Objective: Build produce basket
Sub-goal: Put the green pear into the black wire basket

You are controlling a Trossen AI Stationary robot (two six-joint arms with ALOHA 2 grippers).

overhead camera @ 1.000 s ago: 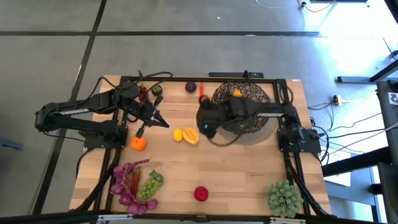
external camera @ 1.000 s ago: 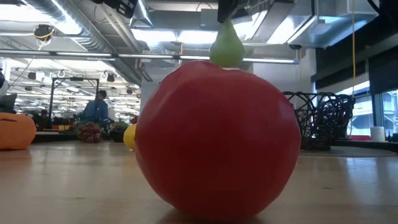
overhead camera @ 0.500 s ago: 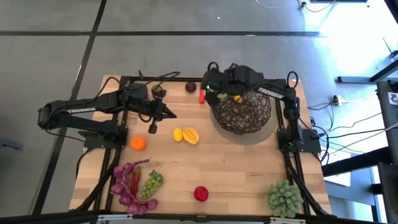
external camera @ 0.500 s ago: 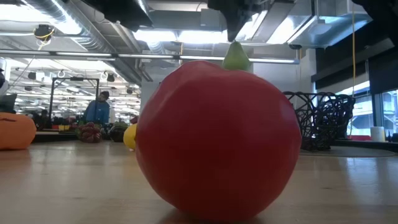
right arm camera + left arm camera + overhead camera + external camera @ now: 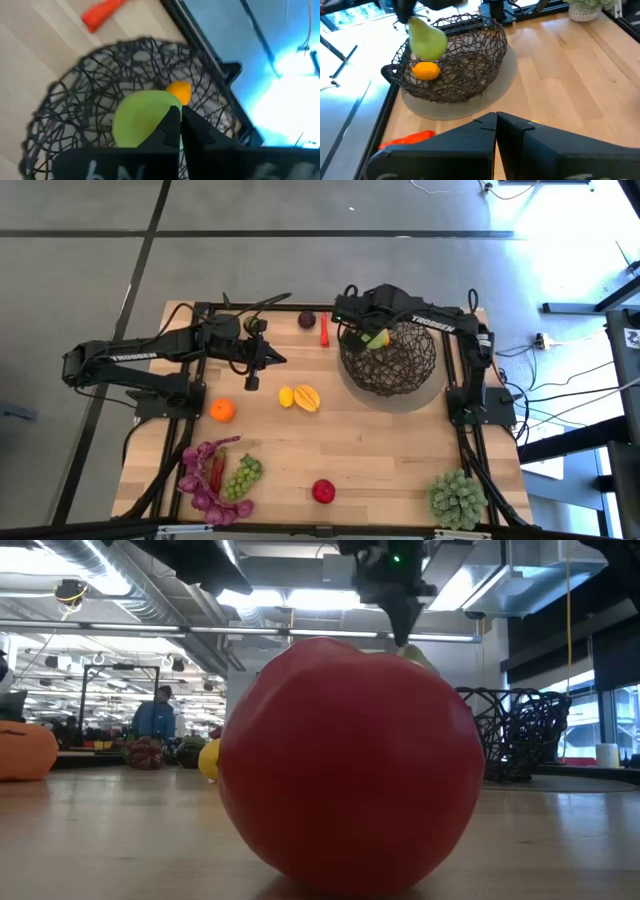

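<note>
Overhead, the right gripper [image 5: 368, 337] pinches a green pear [image 5: 426, 41] above the basket [image 5: 390, 360], which stands on the pale wooden table [image 5: 380, 450]. The left gripper [image 5: 262, 358] is pressed together. Behind, a ceiling-lit hall.

The desk [image 5: 380, 450] is pale wood, smooth, with fine grain and a soft sheen in the lower half of the high view. The basket [image 5: 390, 358] at upper right is dark open-weave wire, matt, on a smooth grey round mat [image 5: 457, 110]. The green pear [image 5: 426, 41] looks smooth and faintly glossy; the orange [image 5: 425, 70] inside the basket is dimpled and matt. The red apple [image 5: 350, 765] filling the low view has a smooth, dull skin. The left claw [image 5: 496, 125] is matt black plastic.
</note>
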